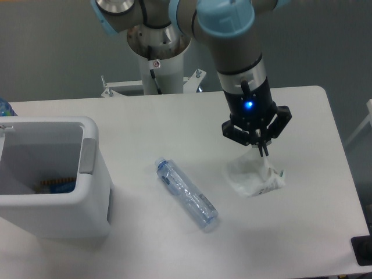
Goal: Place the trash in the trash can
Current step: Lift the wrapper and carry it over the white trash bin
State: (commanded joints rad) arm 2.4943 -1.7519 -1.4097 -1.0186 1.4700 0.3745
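Now we see the grey and light-blue robot arm (pixel 232 52) reaching down over the right half of the white rectangular table (pixel 302 116). Its black two-finger gripper (pixel 263 151) points downward, and a small blue light shines on the wrist just above it. The fingers stand close together on the top edge of the crumpled clear plastic wrapper (pixel 254 177), so the gripper seems to hold this wrapper pinched at its upper part. The wrapper hangs under the fingers; we cannot tell for sure if its lower part still touches the table.

To the left of the wrapper, and apart from it, the crushed transparent water bottle with a bluish cap and label (pixel 186 195) lies flat on the table. It lies diagonally, with one end toward the upper left and the other end toward the lower right. Nothing touches it.

Further left, at the left edge of the table, stands the large white rectangular plastic bin with rounded corners (pixel 99 192). It has a thick rim and a grey panel on the side that faces the bottle. Inside, near the bottom, we can see something orange and blue, but it is too small to identify. The bin is well apart from the gripper, with the bottle between them.
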